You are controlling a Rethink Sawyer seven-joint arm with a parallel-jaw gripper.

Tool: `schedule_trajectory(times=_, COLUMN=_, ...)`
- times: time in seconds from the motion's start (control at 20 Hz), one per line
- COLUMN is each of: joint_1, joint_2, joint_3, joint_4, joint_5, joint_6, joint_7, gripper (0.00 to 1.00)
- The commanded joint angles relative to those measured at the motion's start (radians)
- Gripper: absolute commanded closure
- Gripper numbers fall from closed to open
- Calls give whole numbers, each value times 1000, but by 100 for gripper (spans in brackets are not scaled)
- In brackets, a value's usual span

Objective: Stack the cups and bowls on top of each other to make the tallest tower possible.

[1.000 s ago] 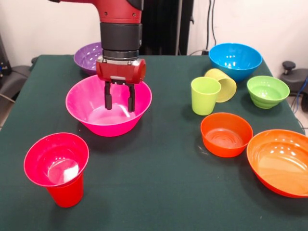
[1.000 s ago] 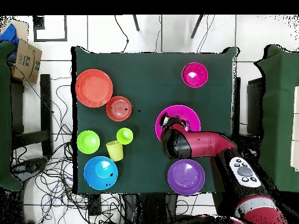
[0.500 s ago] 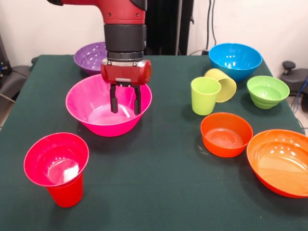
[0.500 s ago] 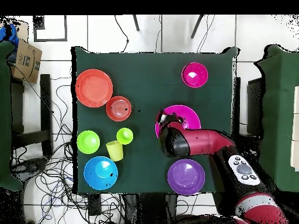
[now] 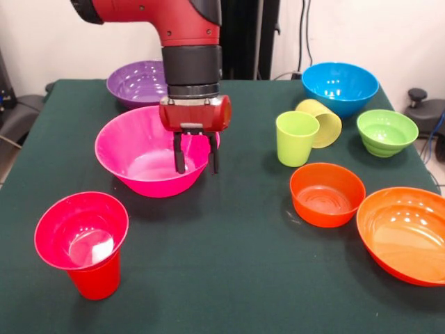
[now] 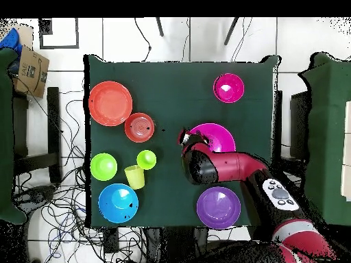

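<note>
My gripper is open and holds nothing. It hangs at the right rim of the large pink bowl, one finger over the bowl's inside and the other at the rim. From above, the gripper sits at the left edge of that pink bowl. A small magenta bowl rests in the mouth of the red cup at the front left, a two-piece tower. The lime cup stands upright. Beside it the pale yellow cup lies on its side.
A purple bowl sits behind the pink one. On the right are a blue bowl, a ribbed green bowl, a small orange bowl and a large orange bowl. My arm reaches past the purple bowl.
My gripper has slid from over the middle of the pink bowl to its right rim in the front view, and dropped slightly. It stayed open. No cup or bowl has moved.
</note>
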Motion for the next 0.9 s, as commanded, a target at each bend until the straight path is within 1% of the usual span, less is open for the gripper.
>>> schedule_trajectory(times=0.05, joint_1=70, joint_2=86, joint_3=-24, joint_4=-42, joint_5=39, joint_6=-25, joint_7=122, gripper=0)
schedule_trajectory(times=0.1, joint_1=82, joint_2=92, joint_3=-46, joint_4=-51, joint_5=43, joint_6=-24, joint_7=119, gripper=0)
schedule_trajectory(times=0.3, joint_1=99, joint_2=111, joint_3=-92, joint_4=-76, joint_5=45, joint_6=-31, joint_7=109, gripper=0)
schedule_trajectory(times=0.6, joint_1=111, joint_2=144, joint_3=-150, joint_4=-107, joint_5=47, joint_6=-50, joint_7=108, gripper=0)
schedule_trajectory(times=0.9, joint_1=120, joint_2=154, joint_3=-197, joint_4=-121, joint_5=63, joint_6=-65, joint_7=118, gripper=0)
